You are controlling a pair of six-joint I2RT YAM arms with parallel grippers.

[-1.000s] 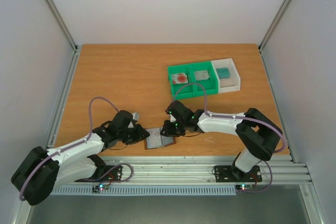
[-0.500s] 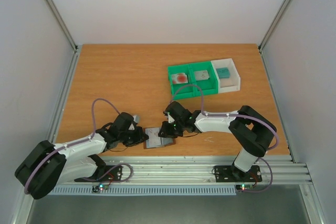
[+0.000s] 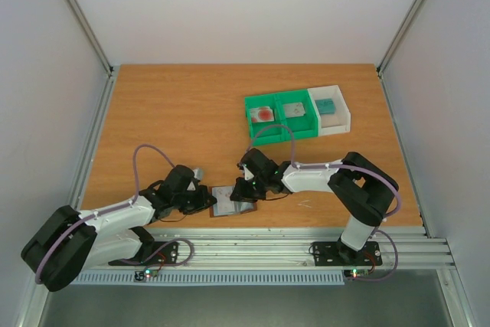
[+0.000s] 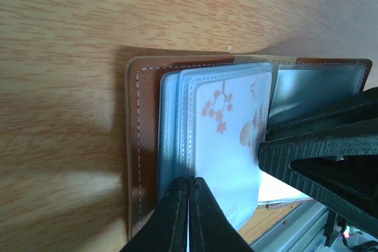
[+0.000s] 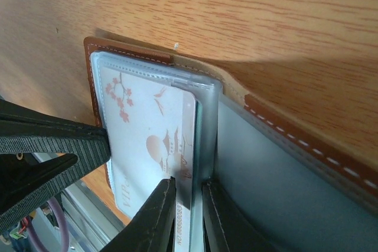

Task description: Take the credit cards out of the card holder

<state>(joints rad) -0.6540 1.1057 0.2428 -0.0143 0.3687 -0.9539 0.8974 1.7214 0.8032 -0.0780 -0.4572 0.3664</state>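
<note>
The holder [image 3: 232, 202] lay open on the table [image 3: 168, 128], right at the near edge, with both arms crowded in on it. The left gripper [image 4: 188, 196] came in from the left, its jaws clenched tight together, tips at the edge of the clear sleeves [image 4: 177, 146]. Whether any plastic was caught between them, I could not tell. The right gripper [image 5: 189, 199] sat on the other side, and its jaws were still a little open around the end of a card [image 5: 147, 146], pale, printed with blossom and a pagoda. That card lay on the sleeves over the holder's left half, with the brown stitched border showing around it. The holder's right half showed its grey-blue inner face. Well back from all this, the green tray [image 3: 279, 132] held a red-blot card [image 3: 263, 113] in its left compartment and a grey card [image 3: 293, 109] in its right. Just beside it, touching, the white tray [image 3: 337, 125] held a teal card [image 3: 328, 105].
</note>
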